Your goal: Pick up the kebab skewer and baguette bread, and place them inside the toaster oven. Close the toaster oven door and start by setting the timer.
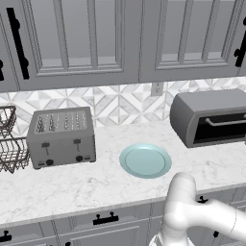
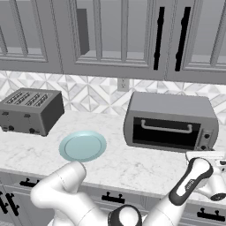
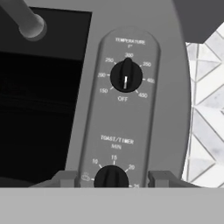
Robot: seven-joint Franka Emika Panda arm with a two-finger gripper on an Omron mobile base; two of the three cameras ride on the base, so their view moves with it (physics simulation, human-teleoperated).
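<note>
At the right end of the desk (image 2: pixel 132 165), the toaster oven (image 2: pixel 171 121) is sitting with its door (image 2: pixel 165 131) closed. Partly open fingers (image 3: pixel 65 178) are flanking its timer knob (image 3: pixel 111 177); whether they are gripping it I cannot tell.

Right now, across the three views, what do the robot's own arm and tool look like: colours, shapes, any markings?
The arm is made of glossy white, rounded tubular links with bulbous elbows and dark joints. One forearm link carries a long black inlay strip. The white hand ends in the tool, whose two small, blocky dark grey fingertips show in the hand view. No cables or lettering are visible.
</note>
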